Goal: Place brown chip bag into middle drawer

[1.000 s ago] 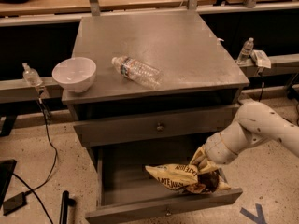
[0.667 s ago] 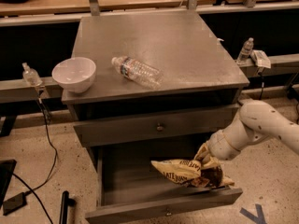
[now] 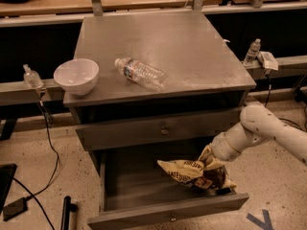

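The brown chip bag [image 3: 192,173], crinkled with pale yellow ends and dark lettering, is inside the open middle drawer [image 3: 168,213], near its right front corner. My gripper [image 3: 209,163] reaches down from the right on a white arm and is opening at the bag's right end. The bag lies roughly level, its left end pointing to the drawer's middle. The drawer is pulled out below the shut knobbed drawer [image 3: 163,130].
On the cabinet top [image 3: 192,56] lie a clear plastic bottle [image 3: 140,74] and a white bowl [image 3: 76,75] at the left edge. Small bottles stand on side rails at left [image 3: 31,77] and right [image 3: 252,51]. A cable runs over the floor at left.
The gripper and the bag have moved a little to the right and slightly down within the drawer. The bottle and bowl have not moved.
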Motion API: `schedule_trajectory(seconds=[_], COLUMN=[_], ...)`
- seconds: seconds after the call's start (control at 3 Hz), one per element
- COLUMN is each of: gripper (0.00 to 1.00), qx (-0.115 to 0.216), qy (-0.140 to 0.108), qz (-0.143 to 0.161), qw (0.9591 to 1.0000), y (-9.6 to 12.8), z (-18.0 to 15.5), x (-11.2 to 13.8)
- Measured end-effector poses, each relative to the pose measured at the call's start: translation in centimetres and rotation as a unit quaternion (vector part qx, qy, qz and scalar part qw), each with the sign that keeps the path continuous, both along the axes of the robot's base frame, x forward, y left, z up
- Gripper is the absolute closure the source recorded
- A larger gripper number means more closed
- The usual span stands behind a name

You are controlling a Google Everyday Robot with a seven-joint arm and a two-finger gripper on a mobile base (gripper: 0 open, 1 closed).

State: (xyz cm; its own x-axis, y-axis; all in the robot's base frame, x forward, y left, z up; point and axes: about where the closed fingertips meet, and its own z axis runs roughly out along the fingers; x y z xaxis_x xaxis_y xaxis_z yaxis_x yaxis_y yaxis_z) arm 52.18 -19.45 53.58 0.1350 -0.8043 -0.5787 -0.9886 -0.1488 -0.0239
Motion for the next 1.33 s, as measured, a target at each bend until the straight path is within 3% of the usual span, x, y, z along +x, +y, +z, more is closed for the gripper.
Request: schedule_trajectory(seconds=[0.33, 0.67, 1.0, 1.33], gripper=[0.31, 0.26, 0.29, 0.13], qx=[0.003, 0.004, 0.015, 0.031], qy=[0.009, 0.013, 0.011, 0.011], qz=[0.004, 0.002, -0.011, -0.042], qw=[0.9999, 0.9999, 0.9998, 0.9986], y=[0.7, 0.7, -0.3, -2.6], z=[-1.9, -2.3, -2.0, -1.6], x=[0.8, 0.8, 0.1, -1.8])
